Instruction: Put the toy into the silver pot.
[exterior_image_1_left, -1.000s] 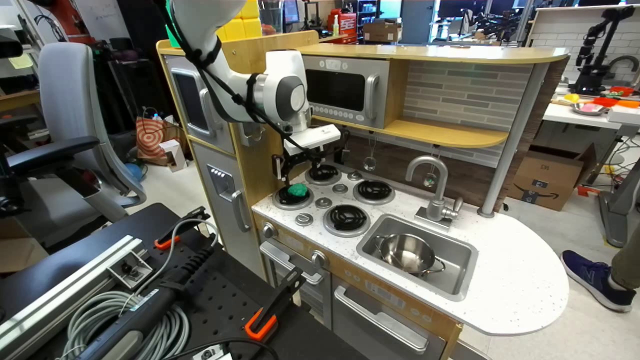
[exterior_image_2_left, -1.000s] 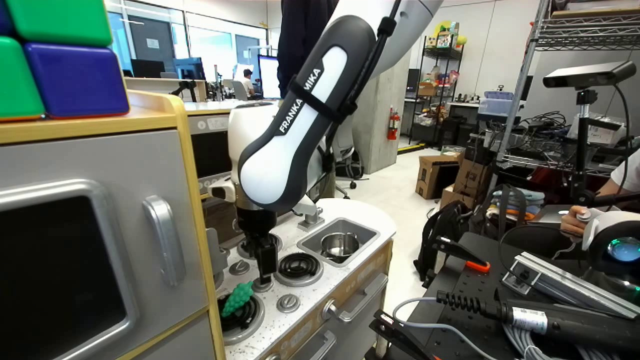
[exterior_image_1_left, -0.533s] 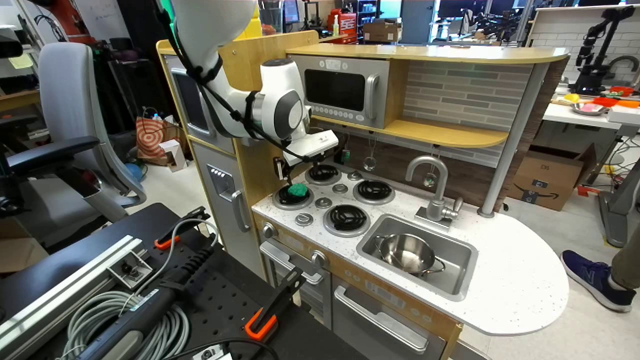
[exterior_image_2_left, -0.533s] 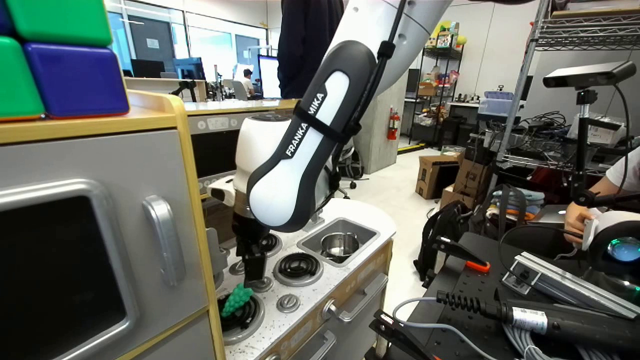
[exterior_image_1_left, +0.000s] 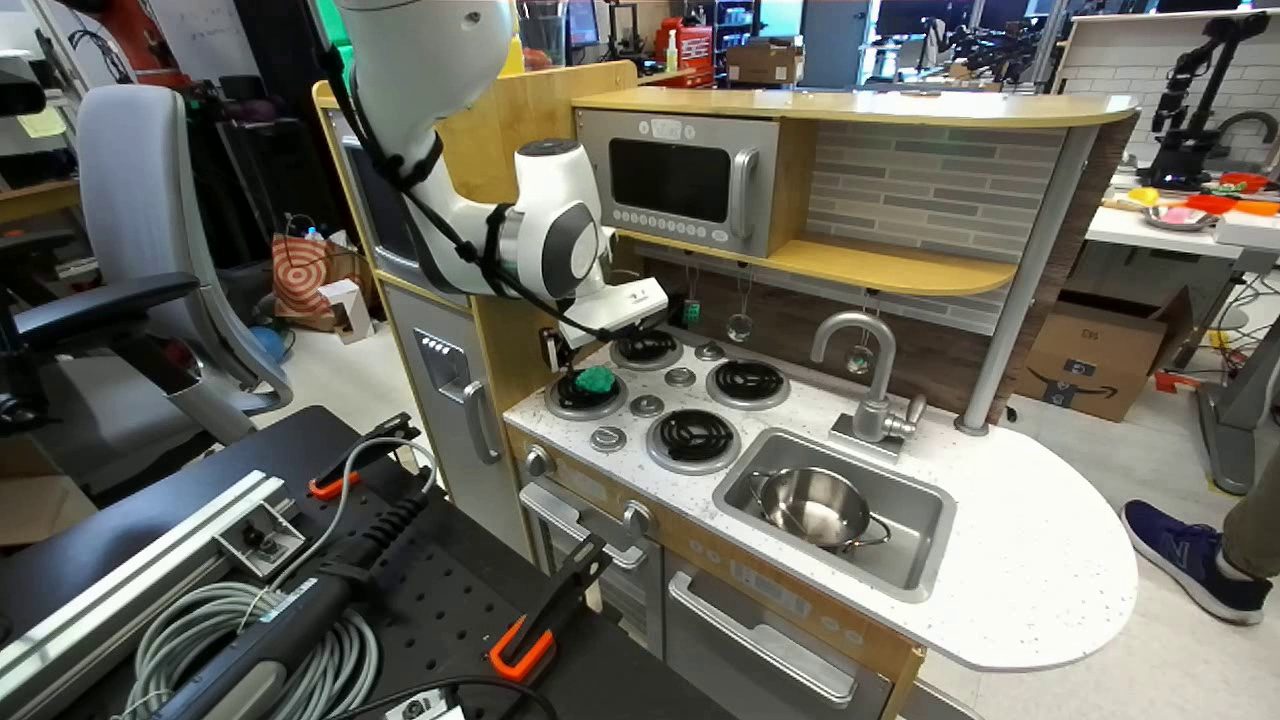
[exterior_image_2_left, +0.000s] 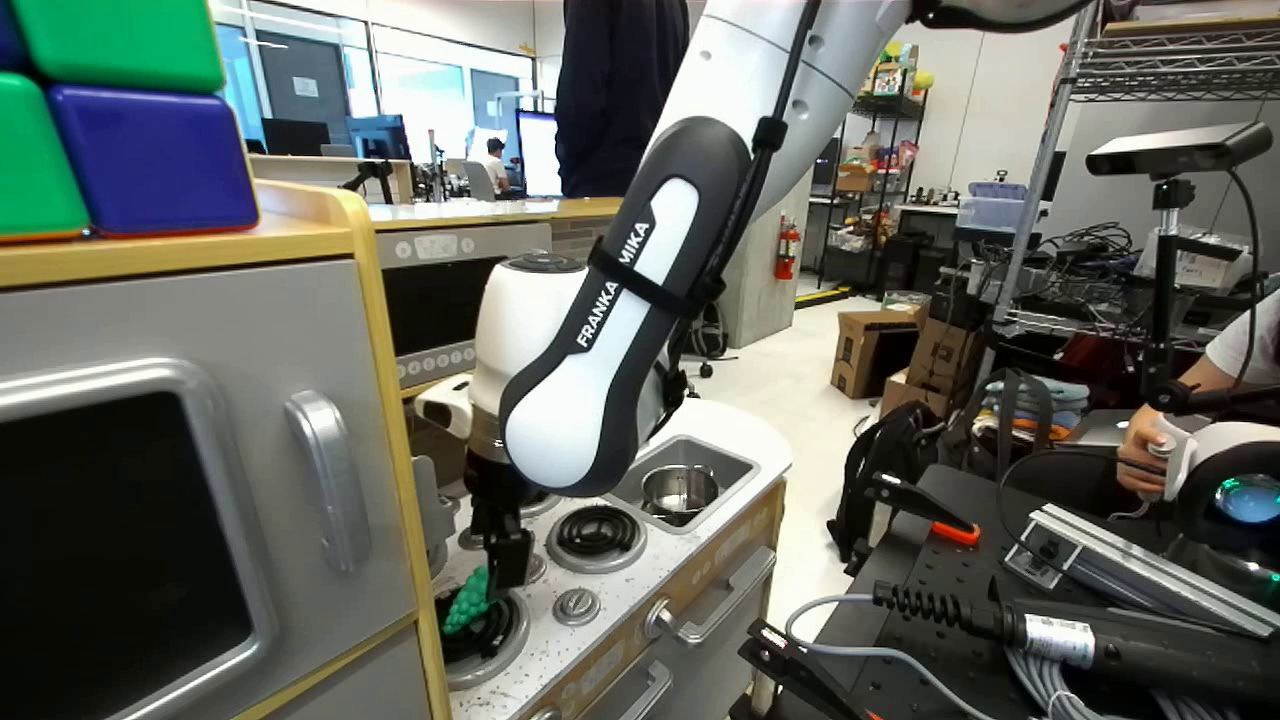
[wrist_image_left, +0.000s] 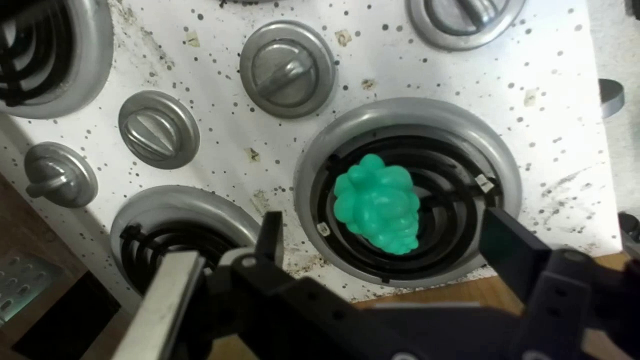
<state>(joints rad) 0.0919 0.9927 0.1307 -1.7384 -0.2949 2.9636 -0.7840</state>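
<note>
On a burner (wrist_image_left: 407, 111) lay the toy (wrist_image_left: 378, 204)
Nearby, the tool (wrist_image_left: 382, 220) gaped; the silver pot (exterior_image_1_left: 815, 508) sat in the sink (exterior_image_1_left: 905, 557)

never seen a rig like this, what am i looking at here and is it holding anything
The white and dark-grey jointed machine is a robot arm, ending in a black two-fingered gripper. The wide pictures are taken from two spots outside it; the close-up, from its own wrist.

Below is a speckled white countertop, where a bumpy, bright green, grape-like toy lies on a round burner with black coils. A small round shiny metal pot sits in a rectangular silver sink.

Nothing is held: the gripper's jaws stand apart, the toy showing between them.
</note>
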